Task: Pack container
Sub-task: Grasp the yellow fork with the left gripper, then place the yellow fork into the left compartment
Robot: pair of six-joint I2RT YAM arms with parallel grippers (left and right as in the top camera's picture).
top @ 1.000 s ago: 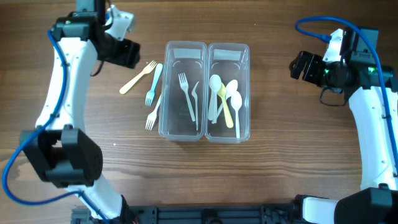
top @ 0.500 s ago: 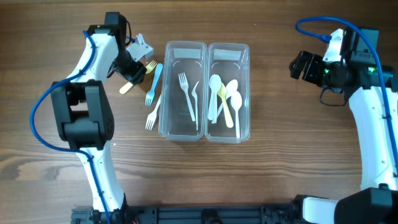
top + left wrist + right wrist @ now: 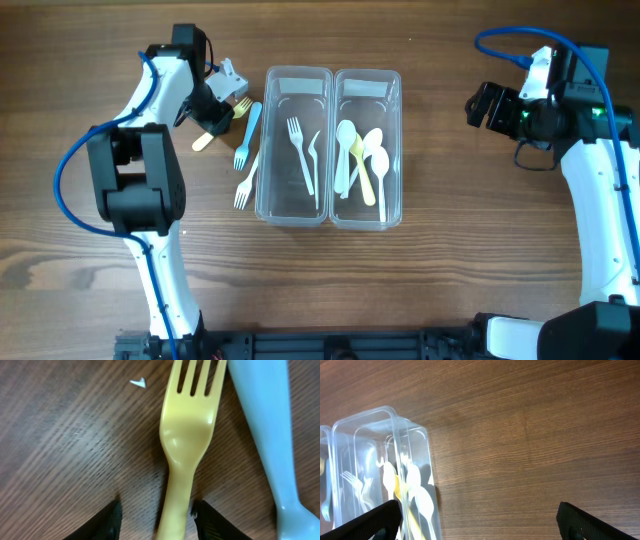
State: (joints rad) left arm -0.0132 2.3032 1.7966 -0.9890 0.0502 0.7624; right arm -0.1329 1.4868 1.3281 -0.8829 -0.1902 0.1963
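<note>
Container (image 3: pixel 298 222) partly packed; three forks (image 3: pixel 243 185) remain at its nine o'clock, my left end effector (image 3: pixel 157 516) apart around the yellow fork (image 3: pixel 186 435).

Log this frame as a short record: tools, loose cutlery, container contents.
left tool: open, fingers straddling the handle of the yellow plastic fork on the wooden table
right tool: open, empty, apart from both containers
also loose on table: blue plastic fork, white plastic fork
left clear plastic container: white forks
right clear plastic container: white and yellow spoons
</note>
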